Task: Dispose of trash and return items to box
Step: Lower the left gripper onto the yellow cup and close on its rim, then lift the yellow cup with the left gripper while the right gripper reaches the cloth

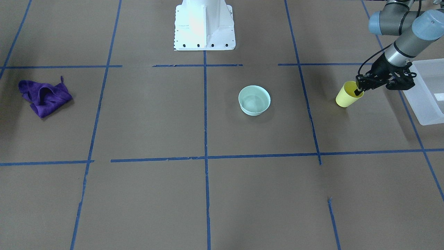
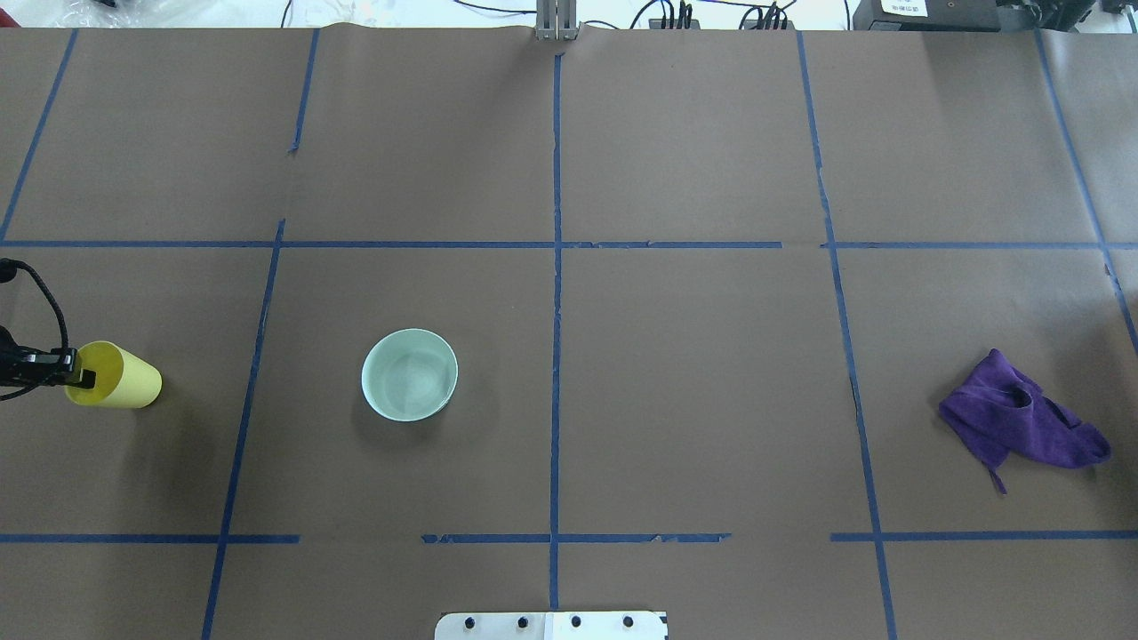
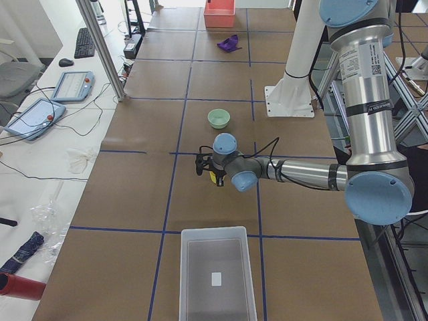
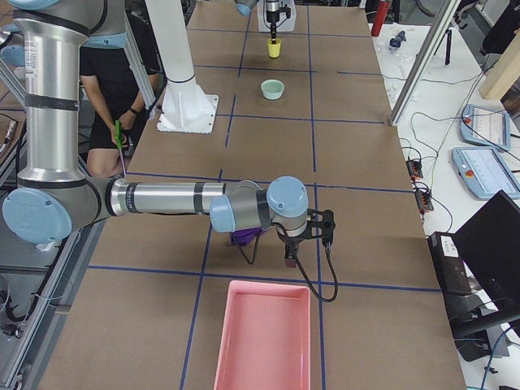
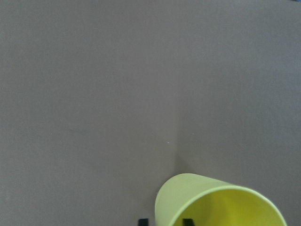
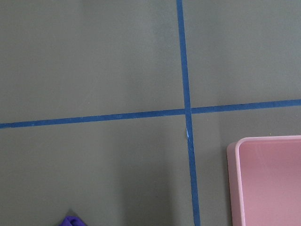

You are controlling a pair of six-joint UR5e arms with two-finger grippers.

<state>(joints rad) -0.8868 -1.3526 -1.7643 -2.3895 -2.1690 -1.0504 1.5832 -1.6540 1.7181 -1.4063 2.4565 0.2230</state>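
Observation:
The yellow cup [image 1: 347, 96] stands upright near the table's end on my left side, also in the overhead view [image 2: 124, 380]. My left gripper [image 1: 359, 91] is shut on its rim, one finger inside and one outside, as the left wrist view [image 5: 164, 222] shows. I cannot tell if the cup touches the table. The mint-green bowl [image 1: 254, 100] sits empty near the middle [image 2: 410, 374]. The translucent box [image 1: 426, 93] lies just beyond the cup at the table's end [image 3: 217, 274]. My right gripper [image 4: 288, 260] hangs over the other end; it is open.
A crumpled purple cloth [image 2: 1022, 422] lies on the right side, close under my right arm [image 4: 244, 237]. A pink tray [image 4: 264, 337] lies at the table's right end, its corner in the right wrist view [image 6: 268, 183]. Blue tape lines cross the brown table.

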